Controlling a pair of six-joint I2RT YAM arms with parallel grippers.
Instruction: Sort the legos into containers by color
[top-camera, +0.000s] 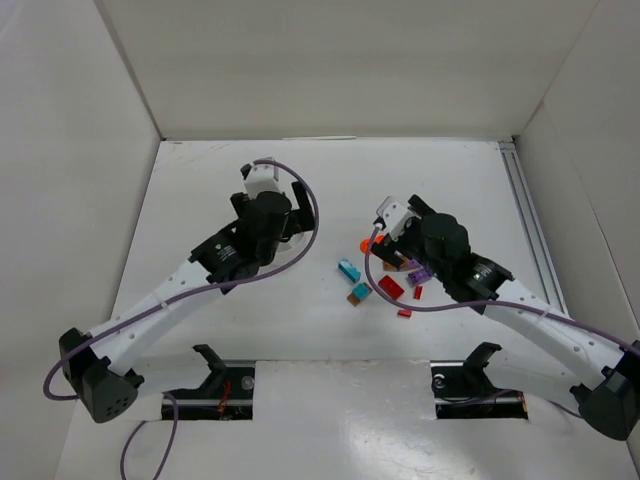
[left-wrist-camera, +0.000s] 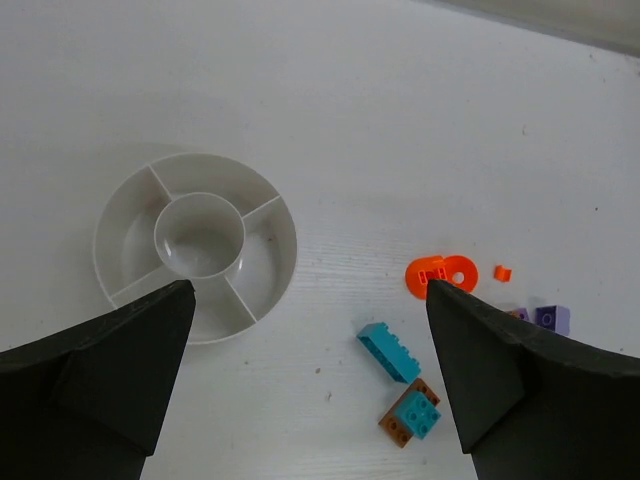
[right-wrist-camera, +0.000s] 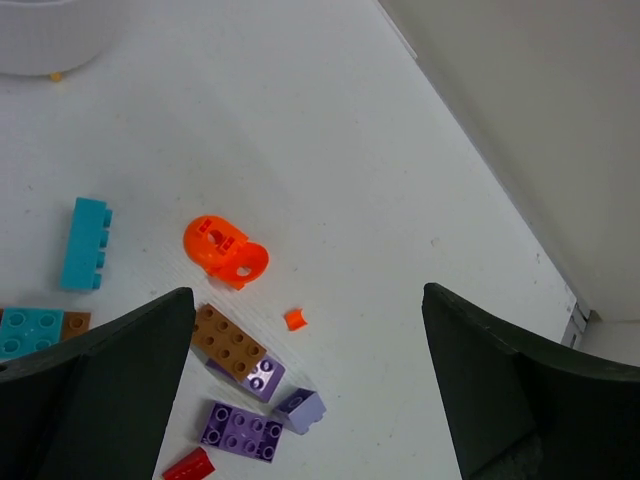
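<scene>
The white divided dish (left-wrist-camera: 118, 210) lies on the table with all its compartments empty; in the top view it is hidden under my left arm, and its rim shows in the right wrist view (right-wrist-camera: 40, 55). The legos lie loose to its right: an orange ring piece (left-wrist-camera: 442, 275) (right-wrist-camera: 225, 250), a teal brick (top-camera: 348, 269) (left-wrist-camera: 389, 351), a teal brick on a brown one (left-wrist-camera: 411, 413), a brown brick (right-wrist-camera: 228, 340) on a purple one, more purple bricks (right-wrist-camera: 240, 432) and red bricks (top-camera: 390, 287). My left gripper (left-wrist-camera: 308, 290) (top-camera: 290, 215) is open and empty above the dish's edge. My right gripper (right-wrist-camera: 306, 295) (top-camera: 392, 252) is open and empty above the pile.
White enclosure walls stand round the table on three sides. A metal rail (top-camera: 525, 220) runs along the right edge. A tiny orange piece (right-wrist-camera: 294, 319) lies beside the ring piece.
</scene>
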